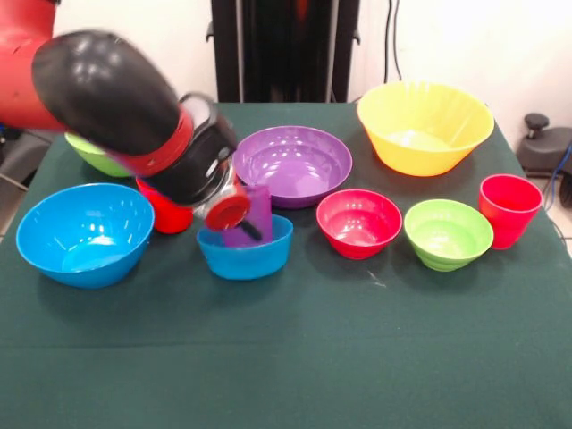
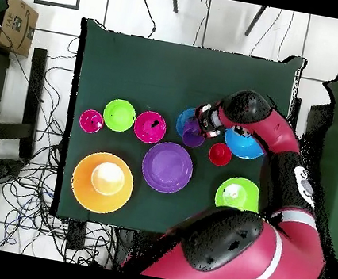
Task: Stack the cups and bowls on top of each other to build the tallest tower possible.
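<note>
Blue glossy plastic, far left in the front view: large blue bowl [image 1: 85, 232] sits alone on the green tablecloth [image 1: 295, 357]. Behind it, a lime green large bowl [image 1: 96, 154] is mostly hidden by the red and black arm [image 1: 107, 98]. A red plastic tumbler [image 1: 165, 210] stands just beside the arm's wrist, close enough that a swing of the wrist could knock it over. Next, the small blue bowl [image 1: 246, 250] holds the translucent purple tumbler [image 1: 250, 214], which stands in it, seemingly leaning. The gripper [image 1: 234, 214] is right at this cup, but whether its claw is clamped on it or apart cannot be told. If the cup is left leaning, it may tip out of the shallow bowl or drag the light bowl along. Further right: large purple bowl [image 1: 293, 164], small red-pink bowl [image 1: 359, 223], large yellow bowl [image 1: 424, 125] at the back, small lime green bowl [image 1: 447, 234], and a second red tumbler [image 1: 508, 210] near the table edge. No tower stands yet; several pieces sit close together.
</note>
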Motion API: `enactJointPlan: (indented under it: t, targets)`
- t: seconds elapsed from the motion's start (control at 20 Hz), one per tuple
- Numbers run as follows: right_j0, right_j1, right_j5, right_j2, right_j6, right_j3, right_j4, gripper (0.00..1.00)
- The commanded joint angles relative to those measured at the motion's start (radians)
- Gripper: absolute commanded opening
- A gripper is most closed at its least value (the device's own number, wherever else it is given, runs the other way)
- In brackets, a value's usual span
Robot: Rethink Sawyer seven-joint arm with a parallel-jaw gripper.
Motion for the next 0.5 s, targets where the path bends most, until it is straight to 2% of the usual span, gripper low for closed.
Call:
enactJointPlan:
  t: [0.05, 0.3, 0.5]
  targets:
    - [0.135, -0.255, 0.086, -0.072, 0.165, 0.204, 0.010, 1.00]
    - [0.205, -0.335, 0.169, -0.137, 0.222, 0.210, 0.022, 1.00]
    - [0.233, -0.348, 0.211, -0.172, 0.229, 0.195, 0.035, 1.00]
